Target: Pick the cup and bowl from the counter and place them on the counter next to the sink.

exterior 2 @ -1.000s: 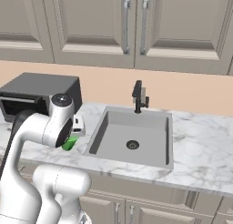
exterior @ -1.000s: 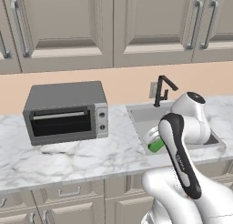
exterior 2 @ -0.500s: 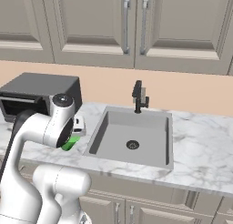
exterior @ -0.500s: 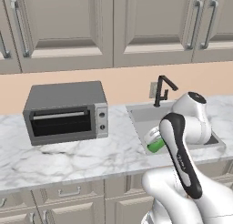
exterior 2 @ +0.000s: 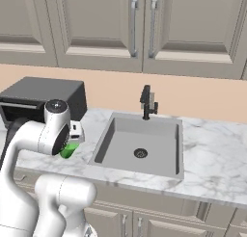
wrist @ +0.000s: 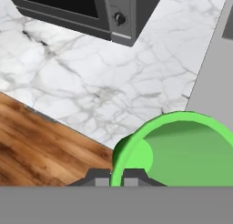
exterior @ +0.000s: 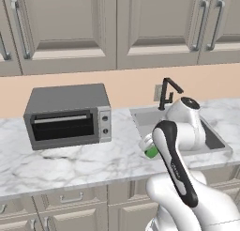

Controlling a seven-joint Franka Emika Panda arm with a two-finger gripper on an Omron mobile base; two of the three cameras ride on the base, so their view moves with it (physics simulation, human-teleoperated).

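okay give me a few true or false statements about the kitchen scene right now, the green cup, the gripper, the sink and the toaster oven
1. The gripper is shut on the green cup. True.
2. The cup is inside the sink basin. False: it is over the marble counter, to the left of the sink.
3. A toaster oven stands on the counter left of the sink. True.
4. The faucet is running water. False: no water shows.
5. The toaster oven's door hangs wide open. False: it is closed.

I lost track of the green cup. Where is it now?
The cup is pinched in the claw, over the counter between the toaster oven and the sink.
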